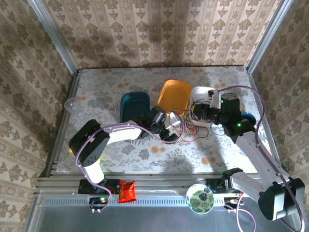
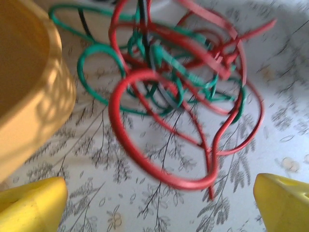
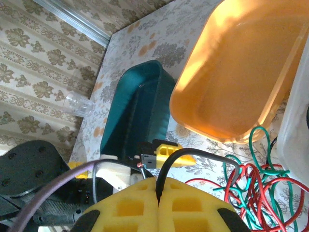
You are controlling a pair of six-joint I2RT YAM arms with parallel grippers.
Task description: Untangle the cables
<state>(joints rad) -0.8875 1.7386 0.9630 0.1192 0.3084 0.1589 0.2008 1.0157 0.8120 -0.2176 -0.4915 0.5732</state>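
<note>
The cables lie in one tangle (image 1: 191,126) on the floral table, between the two grippers. In the left wrist view a big red cable loop (image 2: 147,168) lies nearest, with the green cable (image 2: 80,67) and a dark strand of the black cable (image 2: 143,12) knotted behind it. My left gripper (image 2: 159,208) is open, its yellow fingertips (image 2: 34,203) wide apart just short of the red loop and nothing between them. My right gripper (image 3: 158,193) is shut on the black cable (image 3: 189,151), which arches up out of its pads toward the red and green coils (image 3: 256,188).
An orange bin (image 1: 174,95), a teal bin (image 1: 133,106) and a white bin (image 1: 202,96) stand behind the tangle. A clear cup (image 1: 71,104) sits at the far left. A red packet (image 1: 127,190) and a patterned bowl (image 1: 200,198) rest on the near rail.
</note>
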